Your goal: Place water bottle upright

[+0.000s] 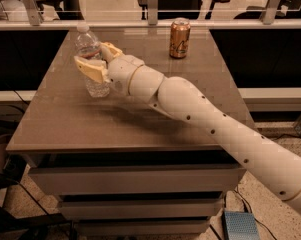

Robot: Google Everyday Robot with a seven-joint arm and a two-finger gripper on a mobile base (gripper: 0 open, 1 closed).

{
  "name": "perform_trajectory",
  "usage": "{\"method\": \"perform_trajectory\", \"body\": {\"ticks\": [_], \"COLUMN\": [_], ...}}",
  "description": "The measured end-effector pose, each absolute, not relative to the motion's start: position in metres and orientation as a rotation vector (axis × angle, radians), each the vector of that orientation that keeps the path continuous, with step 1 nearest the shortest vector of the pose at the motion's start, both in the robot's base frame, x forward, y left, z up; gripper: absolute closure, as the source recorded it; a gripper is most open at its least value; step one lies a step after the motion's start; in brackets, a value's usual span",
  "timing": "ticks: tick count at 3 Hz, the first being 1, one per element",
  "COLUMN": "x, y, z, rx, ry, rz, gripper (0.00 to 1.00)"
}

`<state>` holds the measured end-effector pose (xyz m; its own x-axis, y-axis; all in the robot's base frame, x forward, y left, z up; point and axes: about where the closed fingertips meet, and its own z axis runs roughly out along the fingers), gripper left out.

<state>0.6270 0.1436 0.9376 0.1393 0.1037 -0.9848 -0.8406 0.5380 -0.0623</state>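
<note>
Camera view shows the water bottle (pixel 97 86) standing upright toward the far left of the counter (pixel 140 121), its base apparently resting on the surface. The end effector (pixel 92 55) has both fingers opening around the bottle's middle. The uprighting looks done. What is left, judging from this, is finishing the release and withdrawing without tipping it. The can (pixel 179 38) stands well apart.

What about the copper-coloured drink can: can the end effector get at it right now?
Probably not yet. The end effector is still opening around the clear ribbed plastic water bottle at the left of the brown table, so it is occupied. The copper-coloured drink can stands apart, back right, with nothing between them.
</note>
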Motion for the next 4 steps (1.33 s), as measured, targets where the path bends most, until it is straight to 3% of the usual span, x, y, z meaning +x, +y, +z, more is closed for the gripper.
{"method": "perform_trajectory", "body": {"ticks": [1, 4], "x": [0.6221, 0.6181], "y": [0.1351, 0.1261], "z": [0.9344, 0.9331], "rx": [-0.759, -0.781], "ry": [1.261, 1.277], "rz": [0.761, 0.73], "gripper": [0.0, 0.0]}}
